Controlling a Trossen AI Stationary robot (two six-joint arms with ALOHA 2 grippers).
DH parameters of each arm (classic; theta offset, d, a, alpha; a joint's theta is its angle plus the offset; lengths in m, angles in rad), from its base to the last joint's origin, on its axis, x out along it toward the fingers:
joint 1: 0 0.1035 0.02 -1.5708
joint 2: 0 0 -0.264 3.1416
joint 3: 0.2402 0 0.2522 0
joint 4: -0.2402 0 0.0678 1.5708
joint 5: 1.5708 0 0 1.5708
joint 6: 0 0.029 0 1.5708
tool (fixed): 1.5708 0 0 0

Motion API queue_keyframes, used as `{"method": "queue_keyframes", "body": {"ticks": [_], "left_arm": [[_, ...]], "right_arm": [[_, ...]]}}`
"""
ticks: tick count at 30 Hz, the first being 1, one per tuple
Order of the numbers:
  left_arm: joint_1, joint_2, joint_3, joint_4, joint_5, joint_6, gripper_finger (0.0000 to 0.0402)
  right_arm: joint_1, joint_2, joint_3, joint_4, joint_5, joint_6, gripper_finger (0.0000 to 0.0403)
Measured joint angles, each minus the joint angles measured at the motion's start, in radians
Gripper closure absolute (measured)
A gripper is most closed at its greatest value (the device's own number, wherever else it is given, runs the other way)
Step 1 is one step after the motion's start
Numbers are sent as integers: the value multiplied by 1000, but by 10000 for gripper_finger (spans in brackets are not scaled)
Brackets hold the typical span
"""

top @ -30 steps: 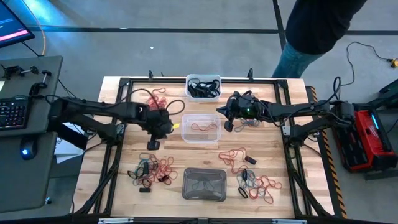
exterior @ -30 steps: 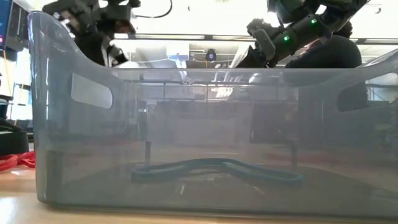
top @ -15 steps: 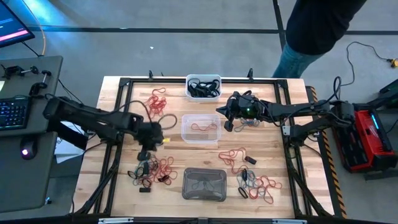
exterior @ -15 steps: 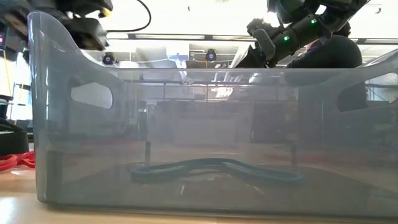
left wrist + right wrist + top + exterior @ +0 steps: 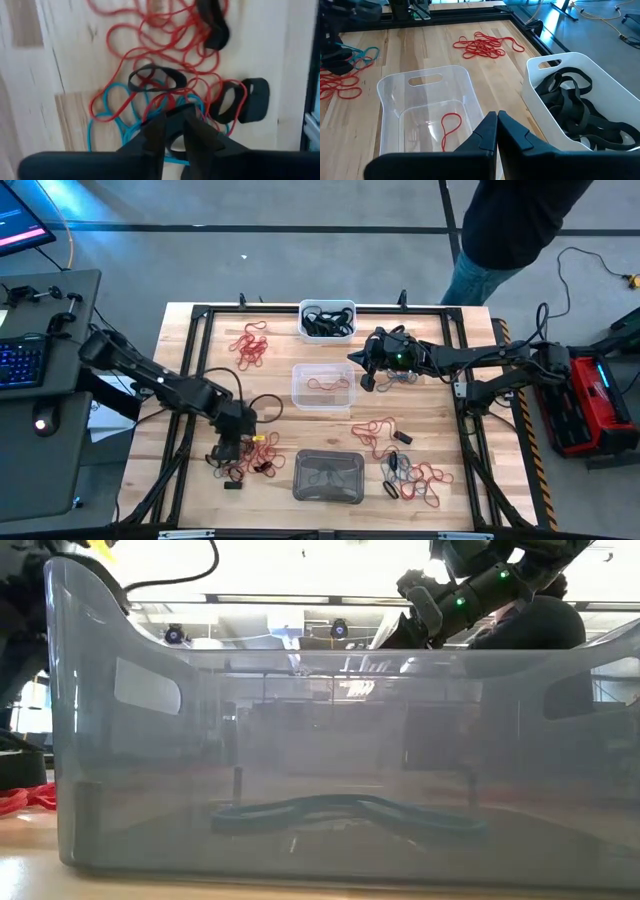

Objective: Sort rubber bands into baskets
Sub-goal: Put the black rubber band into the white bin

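The left gripper point(image 5: 232, 442) hangs low over the tangled pile of thin red, black and blue-teal rubber bands point(image 5: 246, 455) at about eight o'clock on the pale wooden table point(image 5: 180, 360), its fingers point(image 5: 157, 134) drawn narrow with only a slim gap between the tips and nothing visibly caught. The step in hand looks like picking one band out of this knot, and doing it well probably means singling out a strand that lies on top and clear of its neighbours: the blue-teal loop point(image 5: 107, 117) at the pile's edge seems the best choice, since the red loops point(image 5: 165, 45) are threaded through one another and through the thick black rings point(image 5: 235, 102). The fingers would need to spread a little, straddle one strand and close on it alone, then lift slowly so that any hangers-on slip free. The bands are thin, limp, flat-lying loops, far smaller than a basket. More lie loose at eleven o'clock and at about four to five o'clock. The opaque white rounded basket point(image 5: 327, 319) at twelve o'clock holds black bands, the clear plastic basket point(image 5: 323, 386) at the centre holds a single red loop point(image 5: 451, 127), and the translucent grey basket point(image 5: 328, 476) at six o'clock holds a dark teal one. The right gripper point(image 5: 368, 375) waits just right of the clear basket, fingers nearly together, empty.
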Motion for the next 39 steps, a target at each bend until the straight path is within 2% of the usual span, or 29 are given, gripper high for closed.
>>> {"method": "queue_keyframes", "body": {"ticks": [4,12,23,28,35,39], "left_arm": [[5,57,0,-25,29,-69,309],[6,164,0,-40,50,-68,264],[6,234,0,-44,34,-19,257],[6,239,1,-45,60,2,290],[8,206,2,-72,133,37,391],[28,170,23,-120,142,43,393]], "right_arm": [[0,0,0,0,0,0,403],[0,0,0,-3,0,0,403],[0,0,0,-3,0,0,403],[0,0,0,-3,0,0,403],[0,0,0,-3,0,0,403],[0,0,0,-3,0,0,403]]}}
